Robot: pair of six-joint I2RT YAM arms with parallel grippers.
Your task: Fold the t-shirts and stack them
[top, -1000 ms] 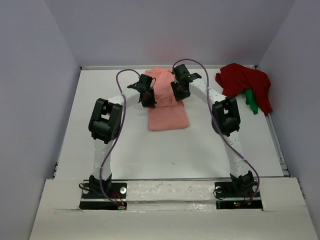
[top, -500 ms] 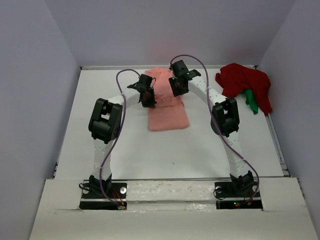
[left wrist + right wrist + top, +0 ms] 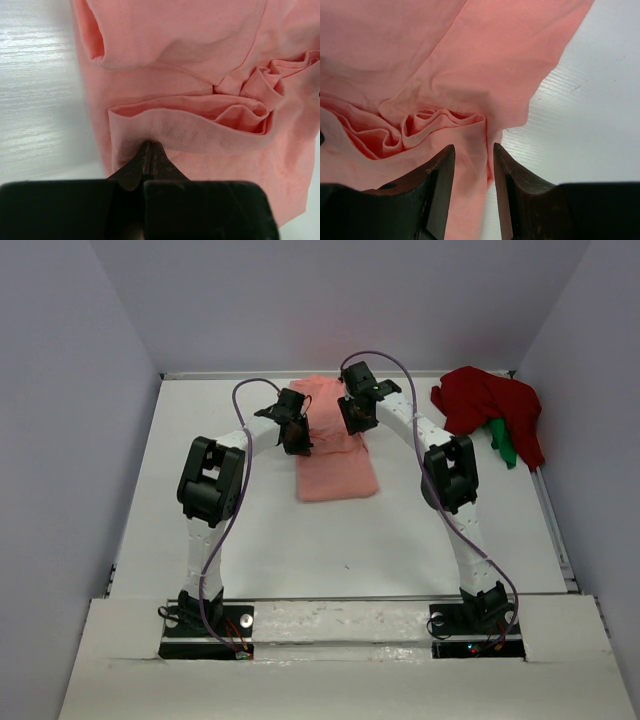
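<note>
Pink shirt (image 3: 337, 465) lies at the bench's (image 3: 300, 540) far middle, long axis running near to far. Left pincer (image 3: 150, 147) is clenched on its left hem; right pincer (image 3: 474, 150) is released, straddling a crumpled fold.

The white counter (image 3: 300, 540) carries a pink t-shirt (image 3: 335, 475) mid-back; a dark red t-shirt (image 3: 480, 400) and a green t-shirt (image 3: 503, 443) lie far right.

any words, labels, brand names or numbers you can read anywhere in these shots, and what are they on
None can be read in any view.
Salmon-pink soft cloth t-shirt: plain, no print or tag showing.
Dark red crumpled t-shirt and bright green cloth: no print visible.
White robot arms: no legible marking.
</note>
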